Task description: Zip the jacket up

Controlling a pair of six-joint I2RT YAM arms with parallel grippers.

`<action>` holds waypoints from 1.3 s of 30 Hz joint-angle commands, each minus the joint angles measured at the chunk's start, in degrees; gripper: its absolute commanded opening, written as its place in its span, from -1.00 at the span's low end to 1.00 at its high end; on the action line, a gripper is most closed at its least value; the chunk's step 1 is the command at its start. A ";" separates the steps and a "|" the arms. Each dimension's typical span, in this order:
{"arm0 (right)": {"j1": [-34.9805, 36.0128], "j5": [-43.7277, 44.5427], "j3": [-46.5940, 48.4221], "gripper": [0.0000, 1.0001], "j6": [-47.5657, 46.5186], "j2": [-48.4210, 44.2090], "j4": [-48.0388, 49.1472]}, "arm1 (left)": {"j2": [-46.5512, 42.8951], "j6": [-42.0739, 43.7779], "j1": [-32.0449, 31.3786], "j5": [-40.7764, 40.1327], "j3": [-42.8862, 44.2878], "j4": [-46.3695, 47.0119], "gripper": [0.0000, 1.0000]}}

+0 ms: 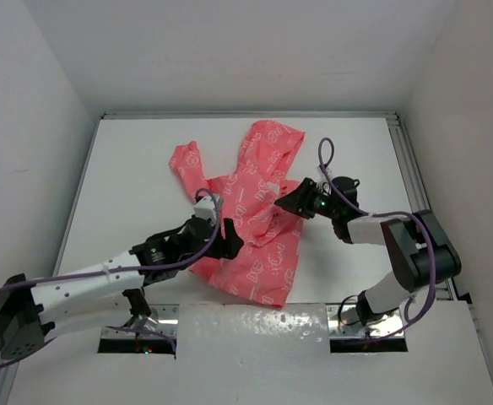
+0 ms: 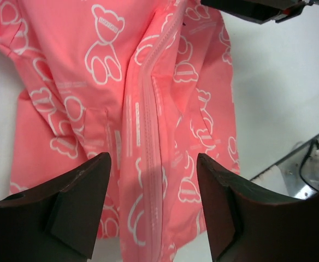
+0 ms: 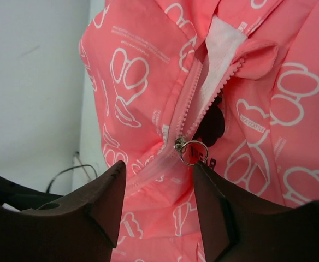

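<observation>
One thin, wrinkled coral jacket (image 1: 259, 257) bears a round metal zipper ring (image 3: 191, 153).

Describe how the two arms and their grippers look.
The left arm and right arm have white links with bulky black joints, and a purple cable loops loosely along each. A small green light glows near the right wrist. The left gripper and right gripper each carry two dark, wedge-shaped fingers with matte faces.
</observation>
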 commanded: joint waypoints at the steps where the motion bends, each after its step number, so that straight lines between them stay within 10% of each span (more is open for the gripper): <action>1: -0.63 -2.68 -2.91 0.06 6.75 2.72 15.75 | 5.94 4.19 -0.35 -2.16 3.31 5.34 0.24; 25: -1.16 -0.75 -3.62 0.19 16.34 13.97 35.36 | 27.40 8.94 4.21 3.63 10.27 12.11 0.11; 39: -1.08 2.94 -5.82 -0.51 14.23 10.99 33.52 | 25.46 6.74 4.22 6.63 5.87 14.92 -0.52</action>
